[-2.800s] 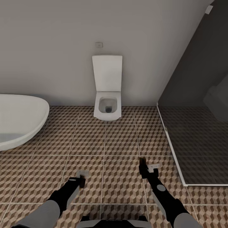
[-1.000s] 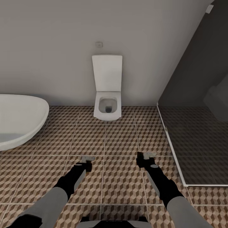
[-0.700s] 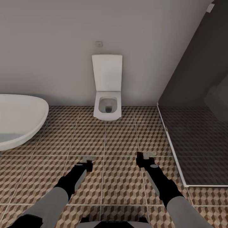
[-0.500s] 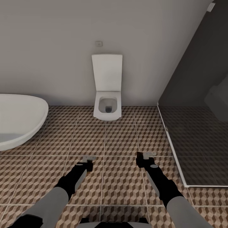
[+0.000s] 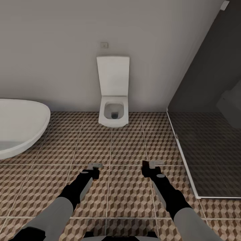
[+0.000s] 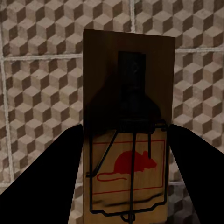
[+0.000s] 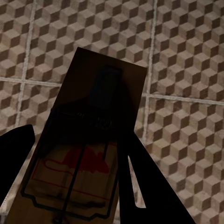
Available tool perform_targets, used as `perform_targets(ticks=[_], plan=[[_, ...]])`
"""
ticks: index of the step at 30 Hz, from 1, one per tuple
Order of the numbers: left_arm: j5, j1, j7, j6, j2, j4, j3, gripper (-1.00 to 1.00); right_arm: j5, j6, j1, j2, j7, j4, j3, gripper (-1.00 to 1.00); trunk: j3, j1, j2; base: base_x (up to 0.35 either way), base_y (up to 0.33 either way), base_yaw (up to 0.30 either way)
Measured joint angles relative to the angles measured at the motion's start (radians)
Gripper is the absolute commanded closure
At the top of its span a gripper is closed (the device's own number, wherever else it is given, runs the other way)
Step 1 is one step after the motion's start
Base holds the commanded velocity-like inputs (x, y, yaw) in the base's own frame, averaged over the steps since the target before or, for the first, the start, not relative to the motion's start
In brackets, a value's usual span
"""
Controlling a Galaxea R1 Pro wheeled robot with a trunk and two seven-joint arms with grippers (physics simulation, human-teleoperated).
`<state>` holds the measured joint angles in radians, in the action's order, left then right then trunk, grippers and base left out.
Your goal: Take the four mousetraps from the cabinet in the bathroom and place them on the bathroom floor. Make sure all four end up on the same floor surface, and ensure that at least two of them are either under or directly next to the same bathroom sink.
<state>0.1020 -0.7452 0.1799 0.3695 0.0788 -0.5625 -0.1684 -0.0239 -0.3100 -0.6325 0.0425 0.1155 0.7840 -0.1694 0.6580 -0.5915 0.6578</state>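
Observation:
Each of my grippers holds a mousetrap high above the cube-patterned bathroom floor (image 5: 127,147). In the head view my left gripper (image 5: 94,170) is shut on a mousetrap (image 5: 95,165) that sticks out ahead of it. My right gripper (image 5: 149,167) is shut on another mousetrap (image 5: 156,162). The left wrist view has a wooden mousetrap (image 6: 128,140) with a red mouse print and wire parts between the dark fingers (image 6: 51,186). In the right wrist view a second mousetrap (image 7: 88,154) lies tilted between the fingers (image 7: 144,186). The cabinet and the sink are out of view.
A white square toilet (image 5: 113,110) with its lid up stands against the far wall, straight ahead. A white oval bathtub (image 5: 20,127) is at the left. A dark glass shower enclosure (image 5: 207,140) with a white base edge runs along the right.
Both arms have reached further forward over the floor, each still carrying its mousetrap. The whole view has shifted slightly, so the camera moved a little.

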Motion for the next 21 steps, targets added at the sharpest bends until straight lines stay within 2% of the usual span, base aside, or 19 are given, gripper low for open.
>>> perform_targets(ticks=[21], plan=[[0.0, 0.0, 0.0, 0.0, 0.0, 0.0, 0.0, 1.0, 0.0, 0.0, 0.0, 0.004, 0.0, -0.002, 0.0, 1.0, 0.066, -0.081, 0.147, 0.0, 0.0, 0.0]])
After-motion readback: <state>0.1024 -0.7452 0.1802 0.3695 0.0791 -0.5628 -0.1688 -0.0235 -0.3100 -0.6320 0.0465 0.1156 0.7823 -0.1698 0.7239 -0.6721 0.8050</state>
